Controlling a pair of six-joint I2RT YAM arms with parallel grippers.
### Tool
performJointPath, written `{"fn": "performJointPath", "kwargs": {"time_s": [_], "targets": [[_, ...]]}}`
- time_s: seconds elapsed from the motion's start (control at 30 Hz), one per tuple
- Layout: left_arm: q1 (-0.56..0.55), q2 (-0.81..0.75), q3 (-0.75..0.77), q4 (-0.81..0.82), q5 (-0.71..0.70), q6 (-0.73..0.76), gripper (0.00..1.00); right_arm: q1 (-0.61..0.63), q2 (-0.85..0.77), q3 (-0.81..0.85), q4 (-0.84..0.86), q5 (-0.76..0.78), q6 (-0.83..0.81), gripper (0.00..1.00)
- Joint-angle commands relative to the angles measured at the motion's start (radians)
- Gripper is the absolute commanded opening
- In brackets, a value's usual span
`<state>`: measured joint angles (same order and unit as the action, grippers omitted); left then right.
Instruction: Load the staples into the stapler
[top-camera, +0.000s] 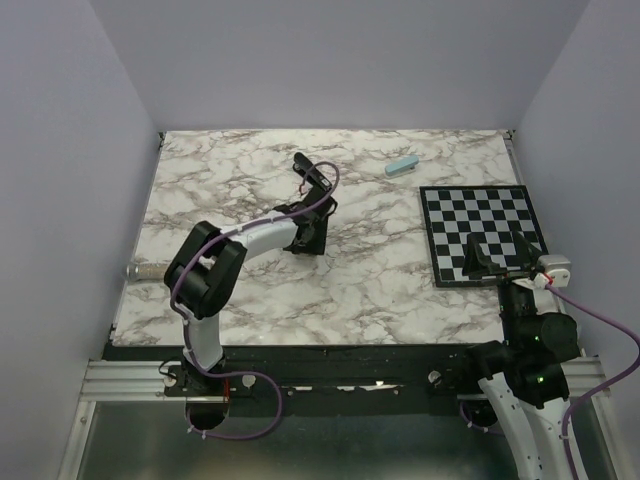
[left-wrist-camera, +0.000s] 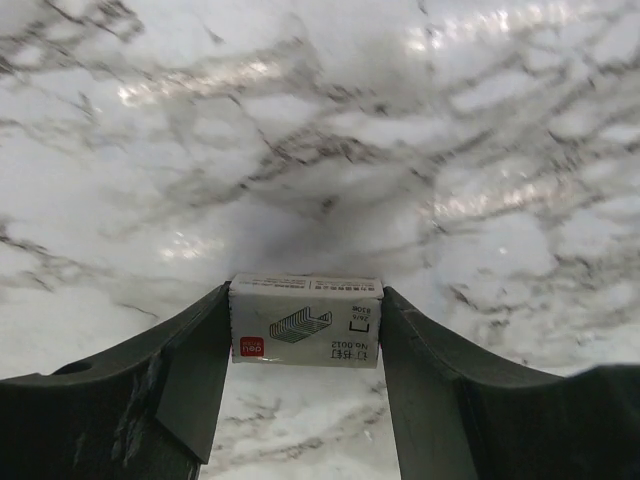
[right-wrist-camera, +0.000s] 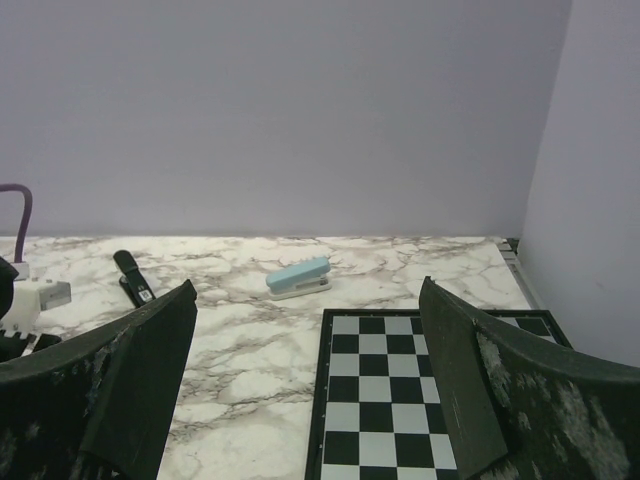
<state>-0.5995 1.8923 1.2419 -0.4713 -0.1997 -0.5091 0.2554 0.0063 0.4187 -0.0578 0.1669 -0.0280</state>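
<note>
Pinching the staple box (left-wrist-camera: 305, 322), left tool (left-wrist-camera: 305, 345) sits just short of the black stapler (top-camera: 313, 172); right tool (right-wrist-camera: 308, 300) spread, well apart.

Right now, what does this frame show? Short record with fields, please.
left gripper: closed on staple box
right gripper: open, empty, over checkerboard
black stapler: lying on marble table, beyond left gripper
light-blue stapler: far side of table, untouched
loading: not started
</note>
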Motion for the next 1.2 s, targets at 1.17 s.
{"fn": "performJointPath", "kwargs": {"time_s": [1.17], "targets": [[-0.312,-0.406,-0.508,0.321,0.062,-0.371,0.93,0.005,0.56,0.315,-0.327,-0.57,0.327,1.0]]}}
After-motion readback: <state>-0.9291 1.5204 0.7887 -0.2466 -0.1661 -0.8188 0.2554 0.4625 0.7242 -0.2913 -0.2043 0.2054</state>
